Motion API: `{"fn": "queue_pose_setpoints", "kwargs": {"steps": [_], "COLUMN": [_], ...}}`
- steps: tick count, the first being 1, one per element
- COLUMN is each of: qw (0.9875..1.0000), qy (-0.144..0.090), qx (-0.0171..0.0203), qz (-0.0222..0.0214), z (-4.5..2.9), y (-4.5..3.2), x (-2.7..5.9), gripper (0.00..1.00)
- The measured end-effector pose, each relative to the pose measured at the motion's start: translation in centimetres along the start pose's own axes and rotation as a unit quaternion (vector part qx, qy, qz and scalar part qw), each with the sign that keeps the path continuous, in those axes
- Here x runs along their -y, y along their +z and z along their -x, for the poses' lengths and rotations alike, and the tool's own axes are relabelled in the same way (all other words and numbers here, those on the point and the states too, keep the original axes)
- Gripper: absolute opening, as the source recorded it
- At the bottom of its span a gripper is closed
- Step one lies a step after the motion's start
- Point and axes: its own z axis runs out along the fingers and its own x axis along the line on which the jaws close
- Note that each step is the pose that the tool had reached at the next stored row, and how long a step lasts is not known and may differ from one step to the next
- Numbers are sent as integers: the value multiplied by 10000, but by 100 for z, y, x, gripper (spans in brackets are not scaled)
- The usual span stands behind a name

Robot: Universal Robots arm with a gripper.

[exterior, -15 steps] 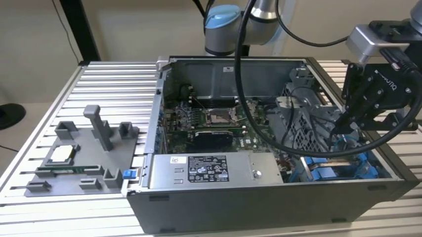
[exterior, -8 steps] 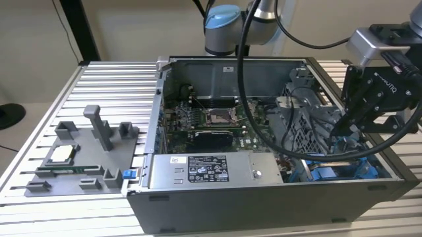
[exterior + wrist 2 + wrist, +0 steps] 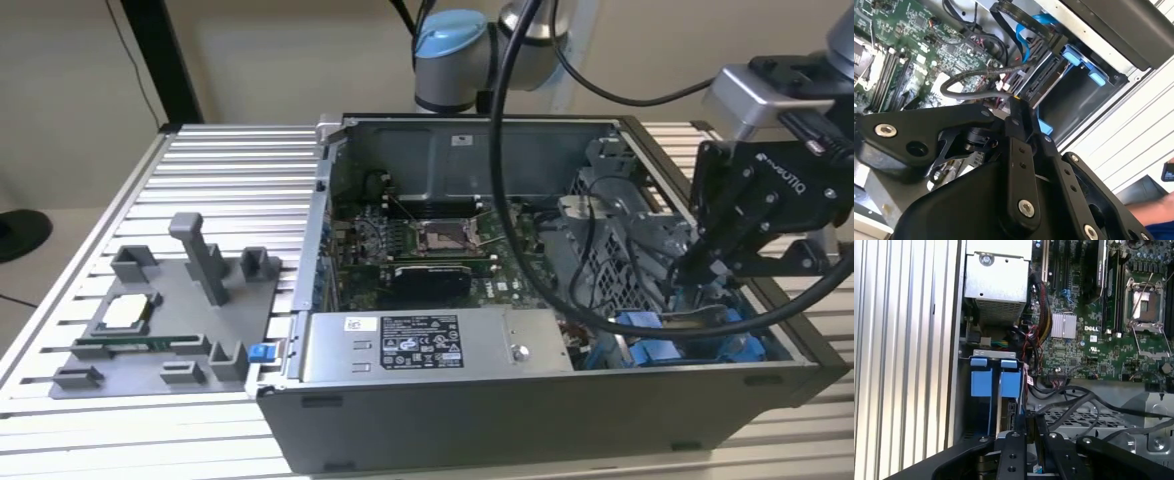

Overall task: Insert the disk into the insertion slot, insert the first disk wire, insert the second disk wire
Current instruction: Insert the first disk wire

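First wrist view showed the disk (image 3: pixel 1010 384) seated in the insertion slot (image 3: pixel 985 354); my end effector (image 3: pixel 1026 420), pressed together, sat just beside it. I judged wire insertion underway, needing careful alignment.

Matt black claw (image 3: pixel 694 272), ribbed metal table (image 3: pixel 214 170)

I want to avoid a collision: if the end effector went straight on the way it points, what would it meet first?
Probably the black cables just ahead of the end effector, next to the disk's blue carrier. Depth is unclear, so I cannot tell how near they are.
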Motion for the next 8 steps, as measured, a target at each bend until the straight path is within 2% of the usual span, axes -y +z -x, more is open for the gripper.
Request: {"fn": "queue_pose_setpoints", "kwargs": {"steps": [4,8], "qw": [9999,9997], "qy": [-109,-212], "qx": [-88,-138], "qz": [13,24], "z": [-5,-11], "y": [26,62], "x": [8,28], "gripper": [0,0]}}
